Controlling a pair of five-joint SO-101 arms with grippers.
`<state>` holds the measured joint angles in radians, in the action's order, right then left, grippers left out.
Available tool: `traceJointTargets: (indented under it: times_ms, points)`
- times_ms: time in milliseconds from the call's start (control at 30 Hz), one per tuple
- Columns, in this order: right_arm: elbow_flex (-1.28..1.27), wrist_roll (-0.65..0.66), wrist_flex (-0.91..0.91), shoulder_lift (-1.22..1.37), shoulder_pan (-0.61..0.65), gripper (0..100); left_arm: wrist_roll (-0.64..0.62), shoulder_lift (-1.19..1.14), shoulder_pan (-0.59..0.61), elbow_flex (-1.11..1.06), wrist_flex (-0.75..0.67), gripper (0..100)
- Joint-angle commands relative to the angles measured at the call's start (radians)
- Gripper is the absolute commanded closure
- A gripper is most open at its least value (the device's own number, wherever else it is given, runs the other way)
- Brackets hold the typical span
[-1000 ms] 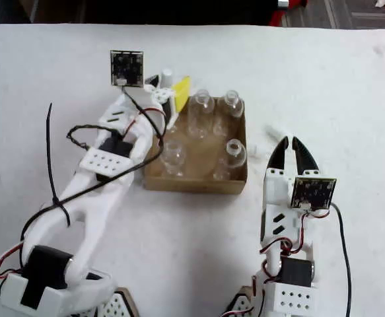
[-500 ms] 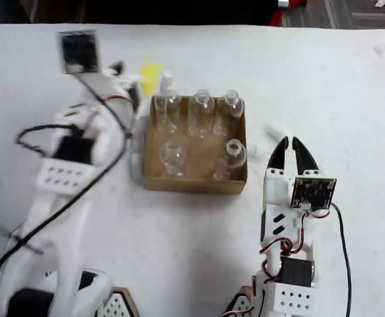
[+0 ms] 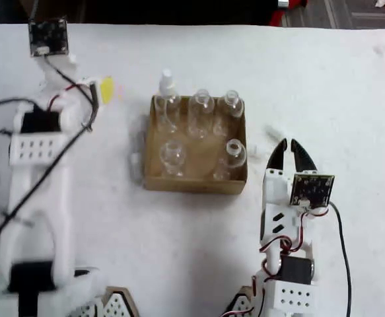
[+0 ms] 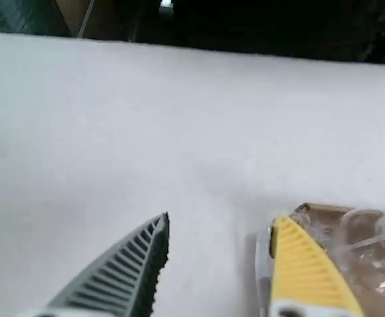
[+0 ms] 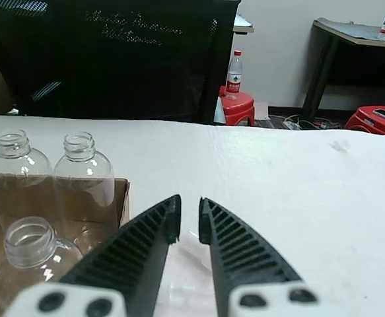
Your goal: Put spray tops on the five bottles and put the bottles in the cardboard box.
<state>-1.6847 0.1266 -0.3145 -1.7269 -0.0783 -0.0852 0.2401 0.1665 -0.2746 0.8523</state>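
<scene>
The cardboard box (image 3: 195,183) stands mid-table with five clear bottles upright in it. The back-left bottle (image 3: 168,99) wears a white spray top (image 3: 167,80); the other bottles (image 3: 201,109) have bare necks. My left gripper (image 3: 100,92) is left of the box, apart from it, open with nothing between its grey and yellow fingers (image 4: 222,221). My right gripper (image 3: 288,142) lies on the table right of the box, its black fingers (image 5: 146,251) only a narrow gap apart (image 5: 189,211) and holding nothing. Open-necked bottles (image 5: 83,172) show beside it.
A small white piece (image 3: 272,132) lies on the table between the box and my right gripper. White tabletop stretches all around the box. Beyond the table's far edge are a dark chair (image 5: 113,59) and room furniture.
My left arm has swung left and back, away from the box's back-left corner, leaving the spray-topped bottle standing there. My right gripper has stayed in about the same place.
</scene>
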Motion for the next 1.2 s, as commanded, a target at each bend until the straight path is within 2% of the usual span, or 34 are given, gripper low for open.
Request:
traceJointTargets:
  times_ms: [0,267,400,567,733,933,1000,1167]
  points:
    - [-0.009,0.014,0.067,0.061,0.008,96.0,0.014,-0.271,0.022,0.189,0.057,77]
    - [-0.011,0.015,0.163,0.160,0.008,96.0,-0.002,-0.607,0.018,0.454,0.190,77]
    - [-0.011,0.015,0.194,0.191,0.008,96.0,-0.104,-0.693,0.012,0.545,0.209,77]
    - [-0.011,0.015,0.197,0.193,0.008,96.0,-0.130,-0.740,0.008,0.588,0.235,77]
    - [-0.011,0.015,0.197,0.191,0.008,96.0,-0.123,-0.697,0.010,0.586,0.404,77]
    - [-0.011,0.015,0.197,0.188,0.008,96.0,0.114,-0.679,-0.005,0.585,0.647,77]
    - [-0.011,0.015,0.197,0.188,0.008,96.0,0.121,-0.705,-0.015,0.585,0.683,77]
    - [-0.011,0.015,0.196,0.188,0.008,96.0,-0.038,-0.725,-0.045,0.586,0.738,76]
